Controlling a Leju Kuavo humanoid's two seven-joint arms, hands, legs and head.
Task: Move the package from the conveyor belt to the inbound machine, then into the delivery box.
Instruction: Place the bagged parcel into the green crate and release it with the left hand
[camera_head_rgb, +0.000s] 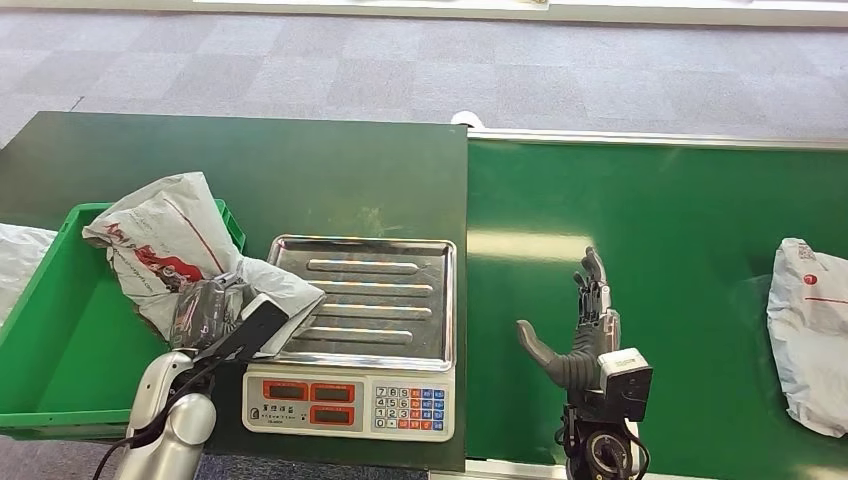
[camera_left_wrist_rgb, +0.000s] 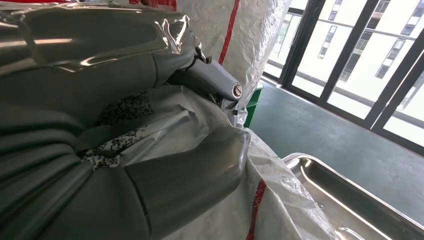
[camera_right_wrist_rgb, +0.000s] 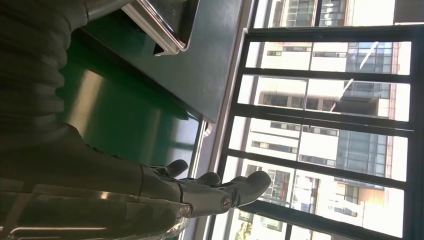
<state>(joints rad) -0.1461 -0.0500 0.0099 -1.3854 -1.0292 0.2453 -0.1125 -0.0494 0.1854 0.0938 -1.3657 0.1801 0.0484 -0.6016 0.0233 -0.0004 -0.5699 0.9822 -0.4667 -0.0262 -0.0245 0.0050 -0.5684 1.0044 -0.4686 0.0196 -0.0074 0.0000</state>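
Left robot hand (camera_head_rgb: 212, 310) grips the package (camera_head_rgb: 165, 245) between the scale (camera_head_rgb: 362, 300) and the green box (camera_head_rgb: 60, 330), so only the drop remains. Right robot hand (camera_head_rgb: 585, 325) hovers spread, empty, right of the scale.

We see grey carpet tiles (camera_head_rgb: 420, 60) on floor beyond dark green counter (camera_head_rgb: 330, 170). White strip (camera_head_rgb: 480, 8) runs along far edge of floor. Through right wrist view we note tall windows with dark frames (camera_right_wrist_rgb: 325, 120), pale building with rows of windows (camera_right_wrist_rgb: 350, 60) outside them. Left wrist view gives us similar dark-framed windows (camera_left_wrist_rgb: 350, 55) above dark counter (camera_left_wrist_rgb: 320, 130). Second white bag (camera_head_rgb: 808, 330) lies near right edge of head view; another white bag (camera_head_rgb: 18, 262) at far left edge.
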